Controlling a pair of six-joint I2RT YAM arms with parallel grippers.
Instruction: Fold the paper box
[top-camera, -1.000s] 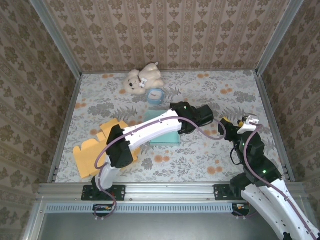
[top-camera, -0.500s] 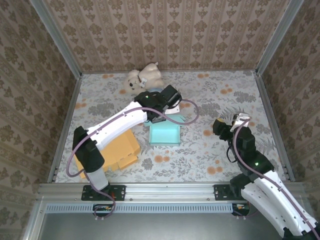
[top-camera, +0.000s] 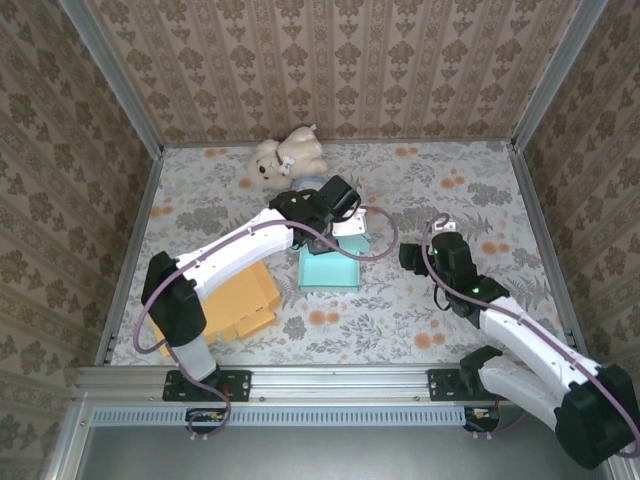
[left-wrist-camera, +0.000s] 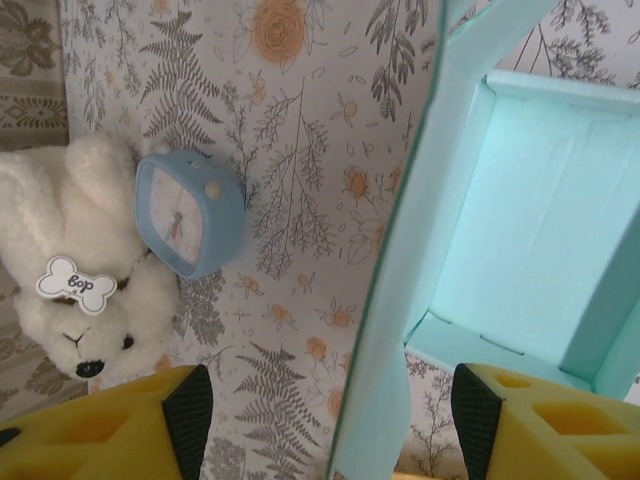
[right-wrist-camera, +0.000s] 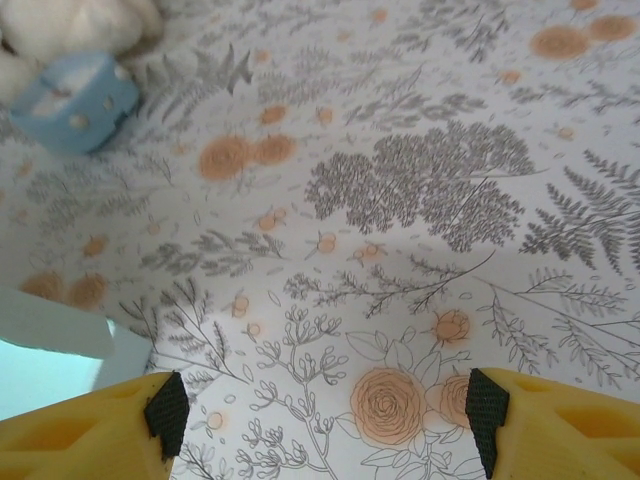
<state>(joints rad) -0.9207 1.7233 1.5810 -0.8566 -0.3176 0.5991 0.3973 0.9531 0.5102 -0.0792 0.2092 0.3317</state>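
Paper box (left-wrist-camera: 520, 250) sits just below my left pincer (left-wrist-camera: 328, 415). Its upright wall stands between my spread fingers, so closing should pinch it for folding. My right pincer (right-wrist-camera: 325, 415), also spread and empty, hovers near, the box to its left.

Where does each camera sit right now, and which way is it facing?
Top external: above and behind the robot, looking down on the floral table; the left gripper and the right gripper show.
Left wrist: behind the left gripper, facing down at the teal box, whose wall stands between the open left fingers.
Right wrist: behind the right gripper, low, facing across the table; the open right fingers frame the bottom.
Shared: both wrist views catch the blue clock, the plush dog and the box.
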